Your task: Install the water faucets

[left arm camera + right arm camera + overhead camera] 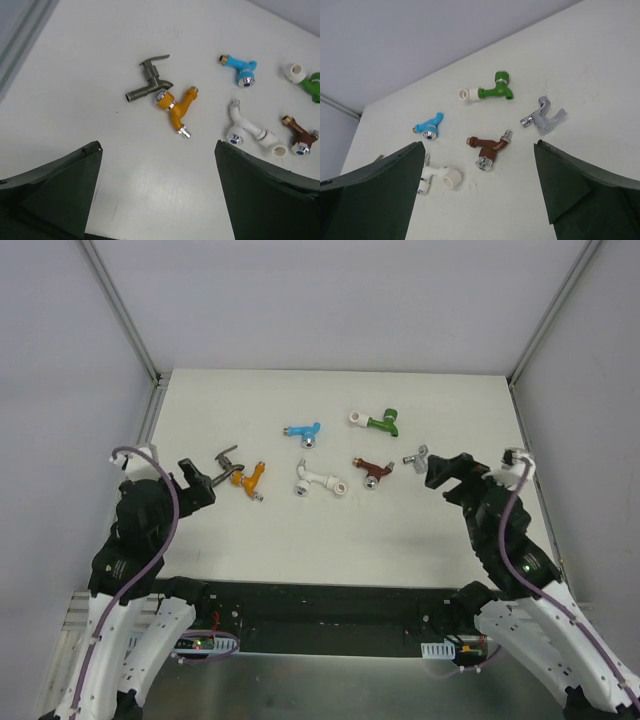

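Note:
Several small faucets lie on the white table (330, 530). A dull grey metal one (226, 462) touches an orange one (250, 478). A blue one (302, 431), a green one (381, 422), a white one (310, 480), a brown one (373, 470) and a shiny silver one (415, 455) lie apart. My left gripper (200, 485) is open and empty, just left of the grey and orange faucets (177, 107). My right gripper (440, 470) is open and empty, just right of the silver faucet (545, 117), with the brown one (489, 147) ahead.
A short white pipe fitting (356, 419) sits on the green faucet's end, another (340, 487) on the white faucet's end. Grey walls and metal frame posts (125, 315) bound the table on three sides.

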### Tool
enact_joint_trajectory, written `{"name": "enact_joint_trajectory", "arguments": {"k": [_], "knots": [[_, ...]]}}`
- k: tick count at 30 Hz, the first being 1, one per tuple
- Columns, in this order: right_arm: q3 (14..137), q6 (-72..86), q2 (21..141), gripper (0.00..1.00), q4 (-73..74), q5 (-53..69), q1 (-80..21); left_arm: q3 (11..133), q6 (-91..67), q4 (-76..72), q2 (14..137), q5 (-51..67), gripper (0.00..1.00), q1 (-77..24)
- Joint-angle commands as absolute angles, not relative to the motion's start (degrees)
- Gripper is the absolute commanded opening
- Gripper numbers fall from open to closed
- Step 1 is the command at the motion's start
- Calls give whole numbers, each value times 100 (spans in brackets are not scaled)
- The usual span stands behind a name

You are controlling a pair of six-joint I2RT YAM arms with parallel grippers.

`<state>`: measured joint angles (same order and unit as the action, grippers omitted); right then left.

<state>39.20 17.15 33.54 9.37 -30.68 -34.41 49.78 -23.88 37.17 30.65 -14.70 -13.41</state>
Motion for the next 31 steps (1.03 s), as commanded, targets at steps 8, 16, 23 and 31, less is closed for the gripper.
{"name": "enact_joint_trajectory", "arguments": {"k": [8, 16, 23, 31], "knots": [[4817, 582, 1961, 99, 2672, -4112, -3454, 4808, -1854, 3692, 1627, -2865, 99, -1301], [4114, 580, 1468, 99, 2074, -4281, -3445, 4465, -1846, 3551, 1389, -2638, 99, -968], [4017, 607, 1801, 99, 2004, -4158, -3445, 4324, -1819, 3366, 1266, -2005, 99, -230], [3894, 440, 1767, 99, 1784, -3955, -3445, 4228, -1881, 3182, 1248, -1284, 99, 571]]}}
